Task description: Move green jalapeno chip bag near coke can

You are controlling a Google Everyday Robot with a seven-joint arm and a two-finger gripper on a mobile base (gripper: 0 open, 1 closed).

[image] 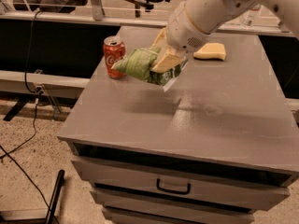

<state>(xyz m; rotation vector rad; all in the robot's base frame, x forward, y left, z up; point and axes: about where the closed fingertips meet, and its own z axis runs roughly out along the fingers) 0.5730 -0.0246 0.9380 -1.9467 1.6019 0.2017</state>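
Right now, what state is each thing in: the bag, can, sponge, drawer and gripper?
green jalapeno chip bag: crumpled, held off the table
coke can: upright
gripper: over the table, right of the coke can, jaws shut on the bag
sponge: lying flat
drawer: shut

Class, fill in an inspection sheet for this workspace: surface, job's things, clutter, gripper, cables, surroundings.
Surface: grey cabinet top, with drawers below.
Job's things: green jalapeno chip bag held above the top, right beside the upright coke can.
Clutter: yellow sponge at the far side.
Gripper: gripper shut on the bag, over the top's far left part.
Cables: black cables at the left, running to the floor.
Surroundings: speckled floor.
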